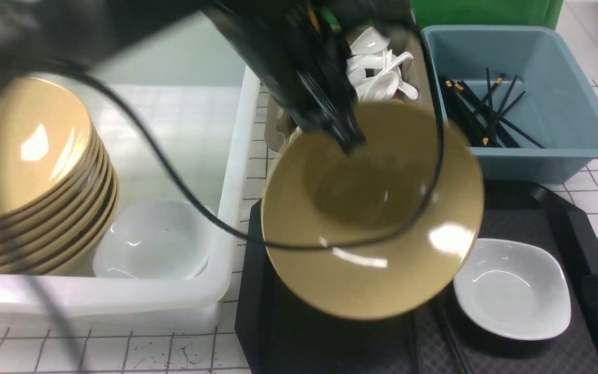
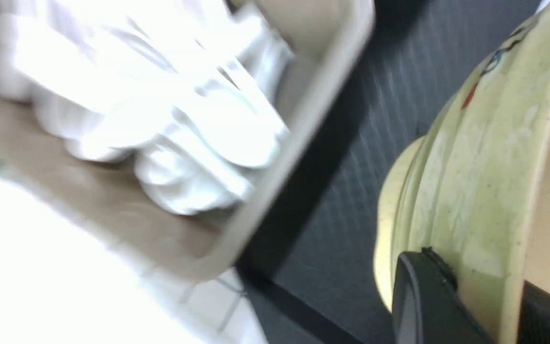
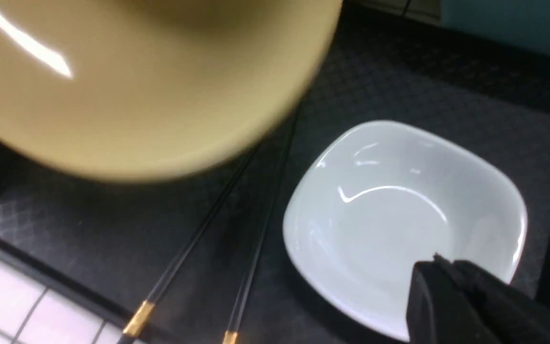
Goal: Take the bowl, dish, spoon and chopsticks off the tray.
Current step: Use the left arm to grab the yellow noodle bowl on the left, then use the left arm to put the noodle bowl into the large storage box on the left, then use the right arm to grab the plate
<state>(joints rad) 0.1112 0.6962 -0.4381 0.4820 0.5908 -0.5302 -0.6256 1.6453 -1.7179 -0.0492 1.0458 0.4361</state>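
currently left fingers (image 2: 420, 301) clamp the rim of the tilted yellow bowl (image 1: 371, 223) over the tray (image 1: 517, 213); a one-edge grip could slip and drop it. right fingers (image 3: 451, 306) closed, empty.

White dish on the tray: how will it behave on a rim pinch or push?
The dish looks glossy with sharp highlights, so probably slippery in a rim pinch. Shallow and broad, flat on the tray, it seems unlikely to tip; a push would likely slide it. It looks rigid; material unclear, so treat as breakable.
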